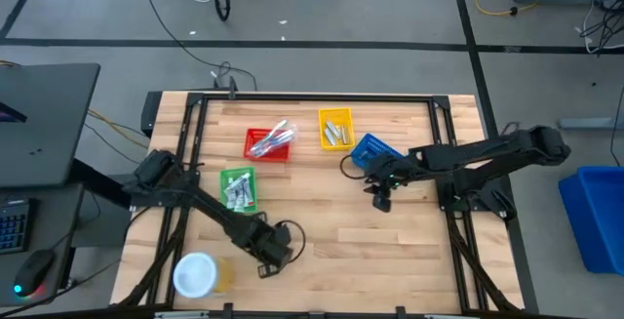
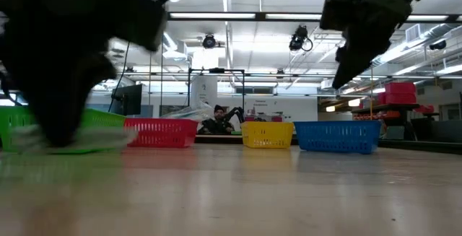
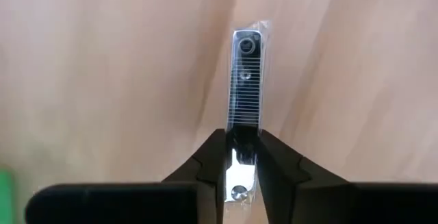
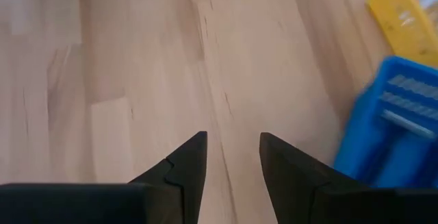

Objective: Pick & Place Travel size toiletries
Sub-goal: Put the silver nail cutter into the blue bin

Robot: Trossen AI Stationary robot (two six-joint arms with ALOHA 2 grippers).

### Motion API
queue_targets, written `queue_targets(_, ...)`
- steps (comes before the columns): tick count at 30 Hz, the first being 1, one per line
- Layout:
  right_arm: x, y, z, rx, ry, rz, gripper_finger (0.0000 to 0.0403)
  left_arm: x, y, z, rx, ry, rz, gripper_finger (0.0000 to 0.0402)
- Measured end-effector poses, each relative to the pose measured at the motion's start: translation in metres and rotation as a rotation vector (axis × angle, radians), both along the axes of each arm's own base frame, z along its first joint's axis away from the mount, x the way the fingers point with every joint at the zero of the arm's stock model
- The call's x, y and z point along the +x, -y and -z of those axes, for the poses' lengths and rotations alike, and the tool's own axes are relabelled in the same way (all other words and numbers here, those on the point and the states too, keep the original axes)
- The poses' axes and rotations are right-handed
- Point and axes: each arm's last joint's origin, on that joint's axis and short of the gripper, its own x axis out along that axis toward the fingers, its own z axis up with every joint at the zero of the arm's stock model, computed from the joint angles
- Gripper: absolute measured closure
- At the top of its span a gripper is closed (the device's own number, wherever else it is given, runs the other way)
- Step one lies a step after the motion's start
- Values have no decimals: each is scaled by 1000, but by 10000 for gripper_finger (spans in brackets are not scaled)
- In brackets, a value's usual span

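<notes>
A slim dark-and-silver toiletry in a clear wrapper [image 3: 246, 73] hangs above the wood near the table's front edge. My left gripper [image 3: 241, 161] points down over it, shut on its near end; in the high view it [image 1: 263, 263] stands right of the jar. Other travel size toiletries lie in the green basket [image 1: 237, 189], the red basket [image 1: 268, 143] and the yellow basket [image 1: 334, 129]. My right gripper [image 1: 380, 199] hangs open above bare wood beside the blue basket [image 1: 375, 151], with nothing between its fingers [image 4: 195, 159]. My left gripper pinches the wrapped toiletry between its two fingers [image 3: 212, 162], on the long sides near one end [image 3: 241, 138]. The fingers come from above, pointing down, and lie across its narrow width. The rest of it stretches away above the wood.
A large white-lidded jar [image 1: 198, 273] stands at the front left corner. The four baskets sit in a row across the far half, the blue one [image 4: 390, 121] close to my right gripper. Bare wood lies in the middle and front right.
</notes>
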Motion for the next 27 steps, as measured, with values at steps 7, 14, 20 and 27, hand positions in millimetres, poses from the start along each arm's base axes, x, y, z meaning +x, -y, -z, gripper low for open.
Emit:
queue_targets(7,-37,4,-27,-50,18,-4,262,43,-59,-49,145,209,-18,328)
queue_targets(14,-68,9,-40,-135,9,23,262,90,-157,-73,325,425,-57,329)
queue_targets(20,-73,10,-44,-150,38,4,262,106,-236,-87,391,607,-75,328)
queue_targets(27,-73,15,-46,-316,45,103,263,105,-305,-95,405,759,-170,327)
